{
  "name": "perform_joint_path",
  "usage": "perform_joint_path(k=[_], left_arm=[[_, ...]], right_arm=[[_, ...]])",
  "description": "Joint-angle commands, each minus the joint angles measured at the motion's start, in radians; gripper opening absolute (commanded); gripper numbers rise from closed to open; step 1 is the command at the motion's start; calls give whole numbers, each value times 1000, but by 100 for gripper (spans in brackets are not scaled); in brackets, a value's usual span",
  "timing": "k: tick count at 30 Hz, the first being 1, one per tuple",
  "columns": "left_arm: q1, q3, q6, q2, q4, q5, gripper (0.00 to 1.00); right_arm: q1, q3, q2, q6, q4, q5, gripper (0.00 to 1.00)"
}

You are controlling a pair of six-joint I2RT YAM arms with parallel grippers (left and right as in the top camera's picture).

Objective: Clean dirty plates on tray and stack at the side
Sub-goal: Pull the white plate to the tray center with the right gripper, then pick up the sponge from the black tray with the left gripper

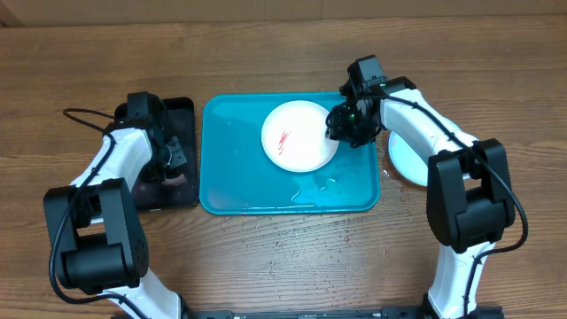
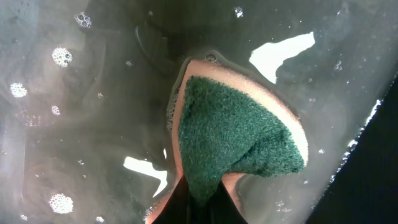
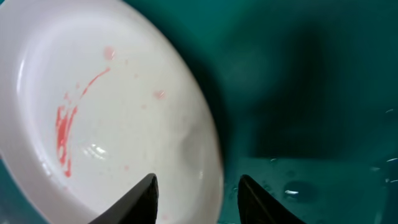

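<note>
A white plate point(image 1: 299, 135) with red smears lies in the turquoise tray point(image 1: 232, 168), toward its back right. In the right wrist view the plate point(image 3: 106, 118) fills the left side. My right gripper point(image 1: 340, 123) is open, its fingers point(image 3: 198, 198) astride the plate's right rim, one over the plate and one over the tray point(image 3: 311, 93). More plates point(image 1: 406, 159) lie stacked right of the tray, mostly hidden by the right arm; their colours are unclear. My left gripper point(image 1: 170, 155) is shut on a green-and-tan sponge point(image 2: 239, 134), dipped in soapy water in the black tray point(image 1: 182, 111).
The black tray point(image 2: 74, 124) holds cloudy water with bubbles, left of the turquoise tray. Puddles of water lie in the turquoise tray's front right part point(image 1: 323, 184). Drops wet the wooden table point(image 1: 292, 239) in front of it.
</note>
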Motion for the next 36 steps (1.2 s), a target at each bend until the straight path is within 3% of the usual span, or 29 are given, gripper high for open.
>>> perform_joint_path(k=[1,13,16,19,23,26,29,31,36], left_arm=[[8,13,20,-9,-11,-19,5],[8,13,20,-9,-12,-19,6],[8,13,20,-9,-16,-19,18],[8,13,20,-9,-15,-19,41],[8,13,20,-9,-17,-19,52],[8,12,20,-9,-18,-19,53],[8,4,20,-9,-10,-19,49],[8,-3,20,-8,-4,-19,39],[8,-10,20,-1,1,-21,4]], right_arm=[[-12,10,-31,1,46,125,44],[29,-28,6,2,92,70,35],[29,-29,8,2,94,70,26],[29,-29,8,2,91,69,24],[29,-29,8,6,87,69,24],[30,-29,8,6,85,69,24],[34,-29,8,6,74,69,24],[35,-29,9,6,64,69,24],[35,-29,9,6,55,69,22]])
